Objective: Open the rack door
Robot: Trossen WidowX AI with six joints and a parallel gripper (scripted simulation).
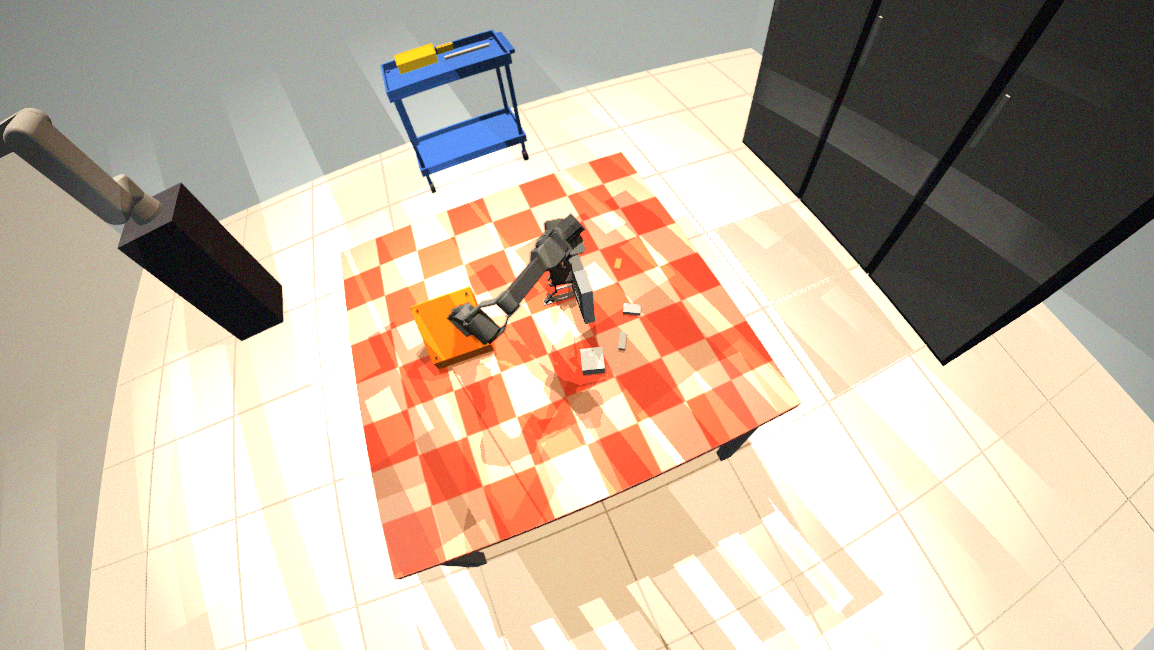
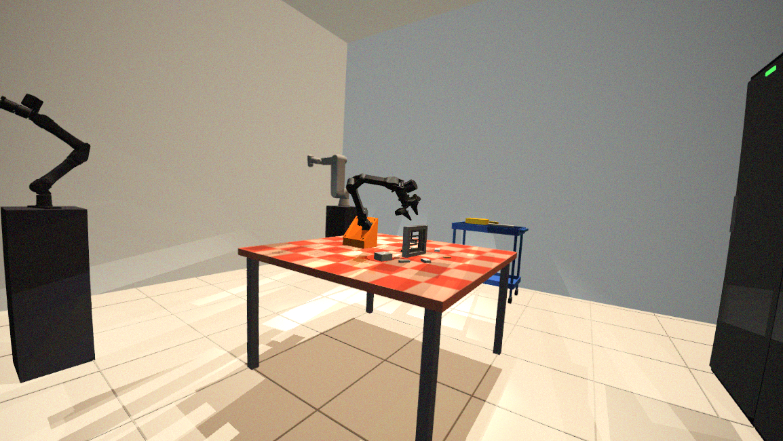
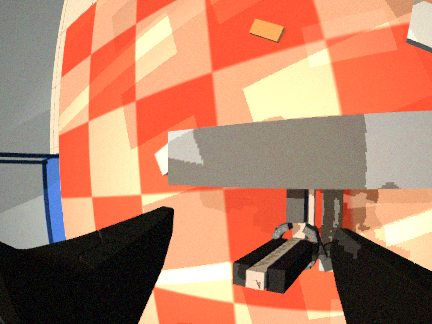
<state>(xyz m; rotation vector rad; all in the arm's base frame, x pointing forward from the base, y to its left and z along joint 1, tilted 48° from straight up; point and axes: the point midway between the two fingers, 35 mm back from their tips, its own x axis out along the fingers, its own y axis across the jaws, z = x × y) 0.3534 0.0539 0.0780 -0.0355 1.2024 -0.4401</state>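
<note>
The grey rack frame point(image 1: 583, 289) point(image 2: 406, 241) stands upright; its top bar crosses the wrist view point(image 3: 280, 154). A handle point(image 3: 268, 262) with two black bars and a pale strip between them shows below the top bar in the wrist view. My gripper point(image 2: 412, 215) point(image 3: 256, 232) is open and empty, pointing down from above the rack. In the wrist view the handle lies between the lines of the two fingers, lower down and nearer the right finger. The door's angle and how far the handle is turned are hard to tell. The wrist hides part of the rack in the top view.
A pale box point(image 1: 592, 360) point(image 2: 383, 256), small pale blocks point(image 1: 631, 309) point(image 1: 621, 341) and a small orange block point(image 1: 617, 263) point(image 3: 267, 31) lie on the checkered table point(image 1: 452, 476). My arm stands on an orange base point(image 1: 432, 332) point(image 2: 366, 239). A blue cart point(image 1: 472, 145) stands beyond the table.
</note>
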